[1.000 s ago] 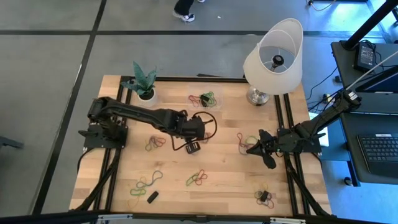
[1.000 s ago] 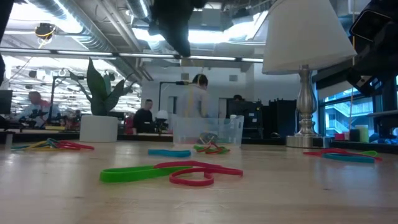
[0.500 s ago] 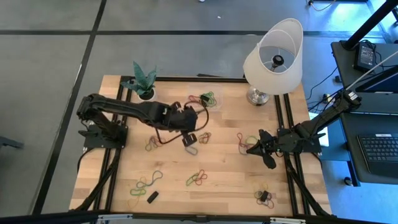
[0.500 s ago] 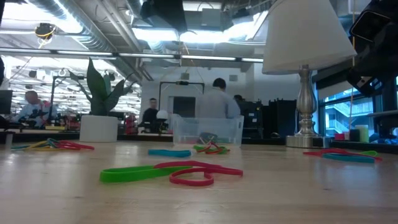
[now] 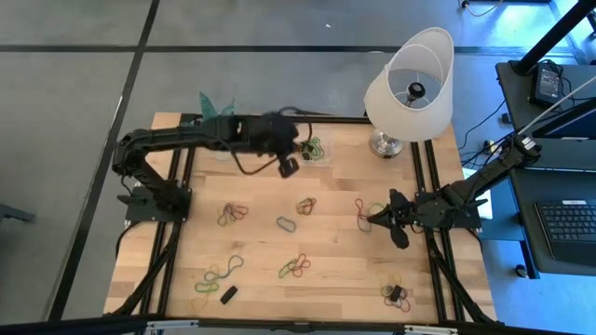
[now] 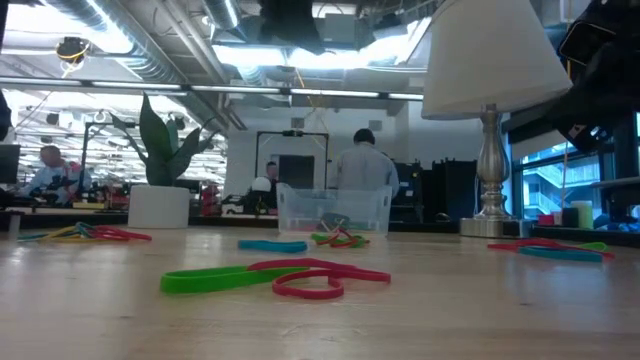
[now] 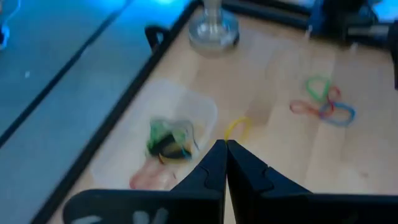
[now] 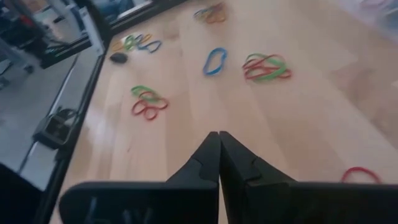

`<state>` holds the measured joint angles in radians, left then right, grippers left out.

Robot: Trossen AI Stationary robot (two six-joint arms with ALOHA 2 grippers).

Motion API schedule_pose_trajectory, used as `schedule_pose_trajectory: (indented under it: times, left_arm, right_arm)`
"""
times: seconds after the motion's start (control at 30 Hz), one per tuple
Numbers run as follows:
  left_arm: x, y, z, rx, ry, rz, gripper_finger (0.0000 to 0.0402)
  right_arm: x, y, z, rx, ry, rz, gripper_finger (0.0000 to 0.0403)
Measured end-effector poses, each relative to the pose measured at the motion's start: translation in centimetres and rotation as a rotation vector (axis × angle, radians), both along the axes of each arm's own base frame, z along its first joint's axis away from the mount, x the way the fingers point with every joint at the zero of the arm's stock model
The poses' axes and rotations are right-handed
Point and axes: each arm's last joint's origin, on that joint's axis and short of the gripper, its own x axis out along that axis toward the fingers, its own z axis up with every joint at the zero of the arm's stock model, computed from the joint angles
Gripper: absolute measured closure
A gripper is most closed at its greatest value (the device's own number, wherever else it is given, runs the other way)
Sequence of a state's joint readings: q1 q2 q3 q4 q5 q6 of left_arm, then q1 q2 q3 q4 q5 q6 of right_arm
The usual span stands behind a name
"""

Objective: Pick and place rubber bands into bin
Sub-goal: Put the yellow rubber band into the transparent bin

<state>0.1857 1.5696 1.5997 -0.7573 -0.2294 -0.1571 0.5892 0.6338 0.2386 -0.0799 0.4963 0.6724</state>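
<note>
The bin is a clear low tub at the table's far edge with green and dark rubber bands inside; it also shows in the left wrist view and the low view. My left gripper hovers just near of the bin, shut on a yellow rubber band. Loose rubber band clusters lie flat on the wood, and a single blue-grey one lies at mid-table. My right gripper is shut and waits low at the right side, beside a red and green cluster. My left gripper pinches the yellow rubber band between its shut fingertips. The loop shows just past the tips, lifted clear of the table. The fingertips hide the exact spot of the pinch.
A lamp stands at the far right corner next to the bin. A potted plant sits at the far left, partly under my left arm. A small black block and more band clusters lie along the near edge.
My left gripper has risen from the middle of the table and swung toward the far edge, ending beside the bin. The blue-grey band has stayed on the table where the gripper was.
</note>
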Motion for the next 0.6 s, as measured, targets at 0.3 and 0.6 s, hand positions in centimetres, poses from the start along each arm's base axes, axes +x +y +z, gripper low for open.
schedule_pose_trajectory:
  times: [0.3, 0.6]
  left_arm:
    - [-1.4, 7.0, -0.2, 0.071, 0.021, 0.045, 0.0398]
    - [0.8, 11.8, -6.1, -0.007, 0.175, -0.005, 0.0398]
  right_arm:
    - [0.0, -0.4, 0.1, -0.052, -0.041, -0.137, 0.0401]
    - [0.0, -0.7, 0.3, -0.087, -0.076, -0.239, 0.0401]
